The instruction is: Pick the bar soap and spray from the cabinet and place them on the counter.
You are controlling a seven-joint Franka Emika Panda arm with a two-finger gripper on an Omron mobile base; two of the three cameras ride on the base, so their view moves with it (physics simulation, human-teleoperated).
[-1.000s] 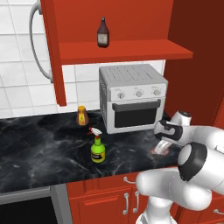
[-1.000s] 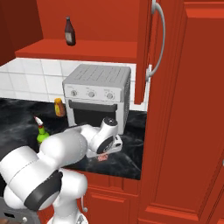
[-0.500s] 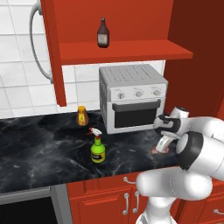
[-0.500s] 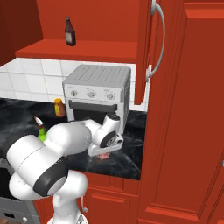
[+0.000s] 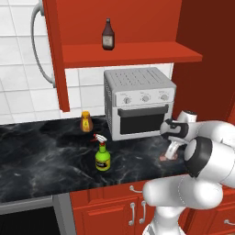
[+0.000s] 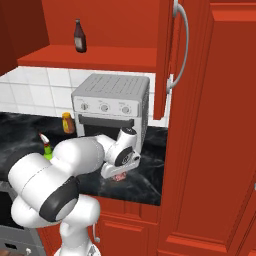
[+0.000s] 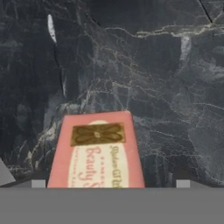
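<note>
A wide black marble-look counter (image 5: 41,160) with thin white veins is running beneath a red wooden wall cabinet (image 5: 124,27), whose shelf is carrying a dark brown bottle (image 5: 108,36) above a silver toaster oven (image 5: 137,103). The green spray bottle (image 5: 102,155) with its yellow label is already standing upright on the counter, near a small orange bottle (image 5: 86,122). The small flat pinkish bar soap (image 7: 97,153) is lying flat on the stone in front of the oven, directly under the two-finger gripper (image 5: 170,150). It looks light and rigid, probably slick in its wrapper, and best pinched across its narrow sides. The jaws are standing spread wide and appear to be gripping nothing, with the soap resting between them.
</note>
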